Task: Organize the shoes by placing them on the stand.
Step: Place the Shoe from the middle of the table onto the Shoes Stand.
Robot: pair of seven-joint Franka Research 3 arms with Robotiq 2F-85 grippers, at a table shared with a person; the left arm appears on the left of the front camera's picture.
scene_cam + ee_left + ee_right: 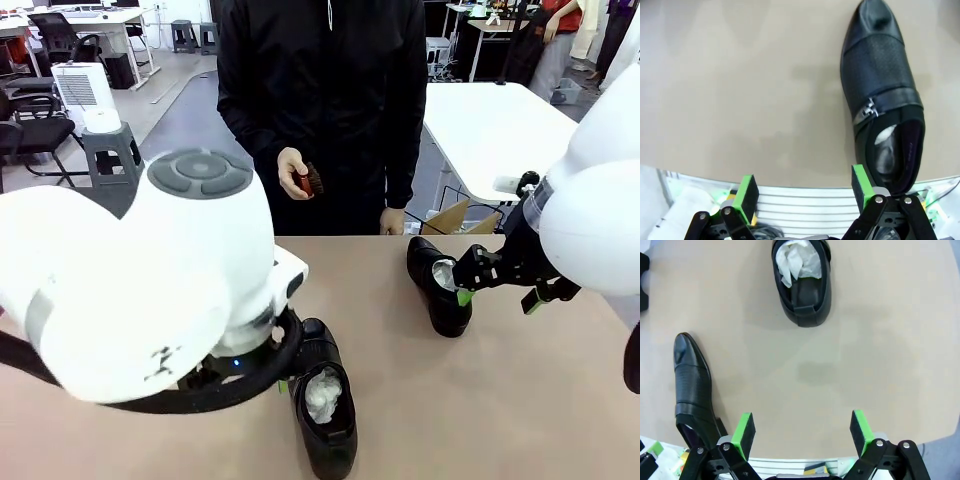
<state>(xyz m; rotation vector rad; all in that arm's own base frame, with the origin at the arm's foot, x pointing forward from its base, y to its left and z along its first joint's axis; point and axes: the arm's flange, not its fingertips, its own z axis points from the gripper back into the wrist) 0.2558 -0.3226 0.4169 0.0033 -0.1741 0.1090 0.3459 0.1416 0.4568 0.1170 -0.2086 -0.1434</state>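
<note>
One glossy black shoe [325,410] with white paper inside lies near the front middle of the table, just past my left arm. A second shoe [438,285] lies at the right, and my right gripper [500,295] hovers open beside it. In the right wrist view the open gripper [802,432] hangs over bare table, a pointed shoe [692,390] by its left finger and the paper-stuffed shoe [802,280] farther off. The left wrist view has my left gripper [804,192] open and a perforated shoe [880,85] just beyond its right finger. The stand is out of view.
A person stands at the far edge holding a small reddish-brown brush [310,181] in one hand. A cardboard box [450,218] sits beyond the table's far right edge, with a white table [490,130] behind it. Bare tan tabletop [500,400] lies between the shoes.
</note>
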